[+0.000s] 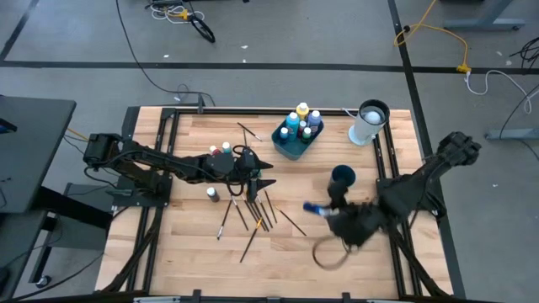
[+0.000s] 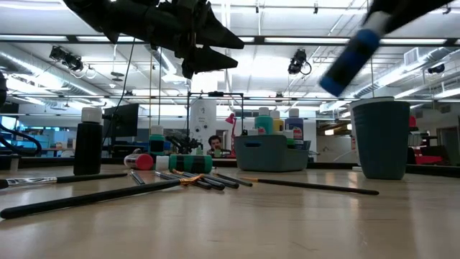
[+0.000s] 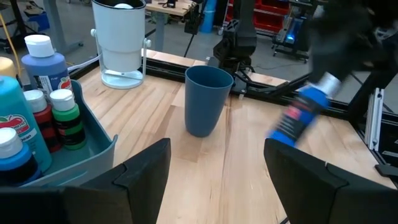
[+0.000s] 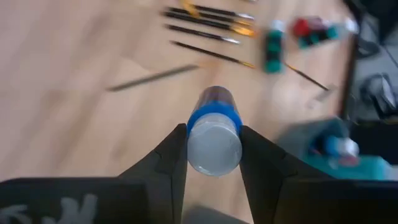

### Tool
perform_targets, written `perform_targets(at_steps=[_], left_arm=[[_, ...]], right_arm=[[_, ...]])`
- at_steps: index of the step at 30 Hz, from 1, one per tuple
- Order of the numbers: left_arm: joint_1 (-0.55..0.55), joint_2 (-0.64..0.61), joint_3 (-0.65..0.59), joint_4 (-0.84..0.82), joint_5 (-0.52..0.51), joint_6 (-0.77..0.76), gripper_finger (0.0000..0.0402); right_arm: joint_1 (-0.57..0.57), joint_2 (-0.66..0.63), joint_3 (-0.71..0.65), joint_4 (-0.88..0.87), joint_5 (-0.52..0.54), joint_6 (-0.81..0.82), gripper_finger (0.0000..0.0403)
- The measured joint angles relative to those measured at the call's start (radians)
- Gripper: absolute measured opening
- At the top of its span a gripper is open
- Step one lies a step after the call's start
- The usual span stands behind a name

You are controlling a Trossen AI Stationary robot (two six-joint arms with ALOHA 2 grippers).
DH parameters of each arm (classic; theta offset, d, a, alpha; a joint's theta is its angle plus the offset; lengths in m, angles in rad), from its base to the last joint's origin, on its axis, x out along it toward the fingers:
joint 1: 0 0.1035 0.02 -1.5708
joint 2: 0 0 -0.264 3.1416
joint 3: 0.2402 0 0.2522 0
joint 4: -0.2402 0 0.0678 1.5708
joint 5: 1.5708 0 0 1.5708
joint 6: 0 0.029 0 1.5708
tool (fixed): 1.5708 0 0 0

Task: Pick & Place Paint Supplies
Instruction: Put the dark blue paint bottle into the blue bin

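My right gripper (image 1: 330,212) is shut on a blue paint bottle (image 1: 313,208) with a white cap, held in the air over the right half of the table, near a blue cup (image 1: 343,175). My left gripper (image 1: 268,181) hangs open above the middle of the table and touches nothing. Below and beside it, several thin brushes (image 1: 253,215) lie flat on the wood. Loose small bottles (image 1: 221,150) lie next to them. A teal bin (image 1: 290,150) at the far middle holds several upright bottles. My right gripper pinches the blue bottle between its two fingers (image 4: 171,155) at the capped end (image 4: 214,149). The body sticks out past the fingertips, along the fingers. The fingers slant downward from the table's right side. The bottle is lifted clear and tilted, its base lower than its cap (image 3: 328,82).
A tall white cylinder with a dark top (image 1: 368,122) stands at the far right, beside the bin. A black bottle with a white cap (image 2: 88,140) stands upright on the left part of the table. Bare wood lies along the near edge (image 1: 278,278).
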Motion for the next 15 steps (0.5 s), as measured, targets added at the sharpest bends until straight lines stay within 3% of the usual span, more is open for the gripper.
perform_targets(at_steps=[7,15], left_arm=[[0.000,0.000,0.000,0.000,0.000,0.000,0.0265],[0.000,0.000,0.000,0.000,0.000,0.000,0.0265]], right_arm=[[-0.237,-0.069,0.001,0.008,-0.023,-0.200,0.0117],[-0.494,-0.069,0.001,0.058,-0.215,-0.386,0.0117]])
